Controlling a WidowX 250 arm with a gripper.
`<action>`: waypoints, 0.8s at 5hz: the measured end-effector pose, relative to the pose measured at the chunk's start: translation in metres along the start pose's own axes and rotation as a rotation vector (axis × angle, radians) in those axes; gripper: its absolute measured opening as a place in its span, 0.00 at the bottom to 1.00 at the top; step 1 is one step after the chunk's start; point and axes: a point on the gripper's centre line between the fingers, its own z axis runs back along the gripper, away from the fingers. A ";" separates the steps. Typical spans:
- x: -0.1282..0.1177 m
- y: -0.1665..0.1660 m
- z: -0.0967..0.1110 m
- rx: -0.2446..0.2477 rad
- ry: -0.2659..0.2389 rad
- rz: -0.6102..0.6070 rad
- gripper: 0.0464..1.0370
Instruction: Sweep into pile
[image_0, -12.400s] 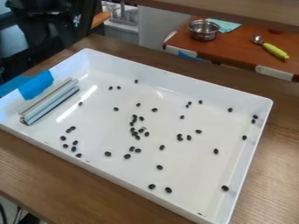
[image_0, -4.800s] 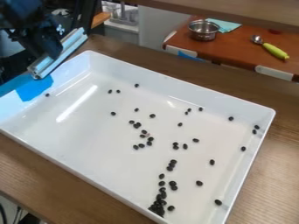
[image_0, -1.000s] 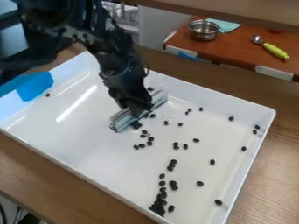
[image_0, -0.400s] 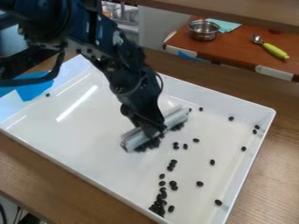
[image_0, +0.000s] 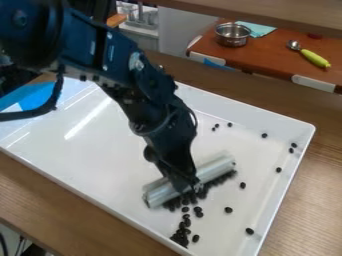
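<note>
The black gripper (image_0: 184, 186) hangs low over the white tray (image_0: 100, 155), right of its middle, shut on a silvery bar-shaped sweeper (image_0: 190, 181). This sweeper lies slantwise on the tray floor, its right end farther back. Black beans (image_0: 207, 189) crowd along its front edge. A denser cluster of beans (image_0: 180, 236) sits by the tray's front wall, with a loose trail of them leading up toward the sweeper. Single beans are scattered to the right, such as one bean (image_0: 249, 231) near the right front and another bean (image_0: 264, 135) farther back.
The tray's raised walls surround the beans on a wooden table (image_0: 67, 210). Blue tape (image_0: 33, 100) covers the tray's left corner. Behind, a brown side table (image_0: 267, 55) holds a metal pot (image_0: 233, 34), a teal cloth (image_0: 257, 29) and a green-handled scoop (image_0: 314, 58).
The gripper and sweeper have moved toward the front right across the tray. Beans from the middle are now gathered along the sweeper's front edge. Earlier, the sweeper lay at the left and then was lifted.
</note>
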 end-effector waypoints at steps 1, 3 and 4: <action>0.000 -0.016 0.002 -0.025 0.006 -0.029 0.30; 0.004 0.032 0.029 0.016 -0.120 0.102 0.30; -0.007 0.077 0.045 0.059 -0.162 0.229 0.30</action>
